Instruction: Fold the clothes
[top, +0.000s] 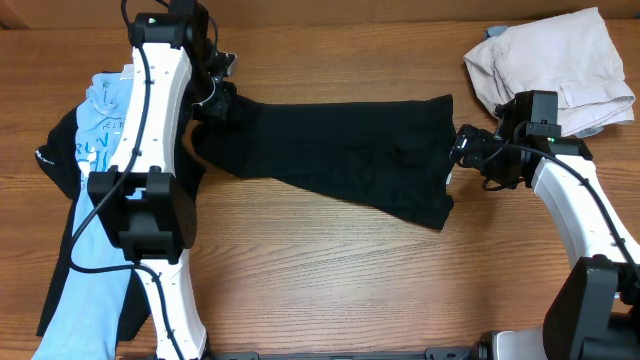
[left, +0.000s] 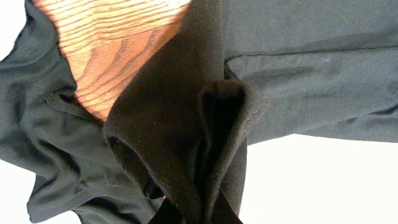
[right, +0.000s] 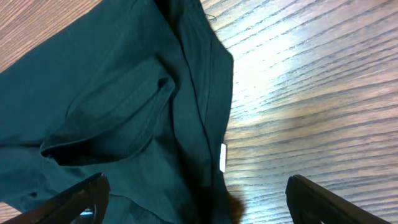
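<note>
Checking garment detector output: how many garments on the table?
4: black shirt mid-table; blue tee at left; black piece under the tee; beige garment top right. The black piece may join the shirt behind the left arm.

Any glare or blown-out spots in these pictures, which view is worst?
Left wrist view worst: blown-out white patches beside the plain black fabric shirt; right wrist view: bright glare on the brown wooden table; overhead view: evenly lit, sharp.
</note>
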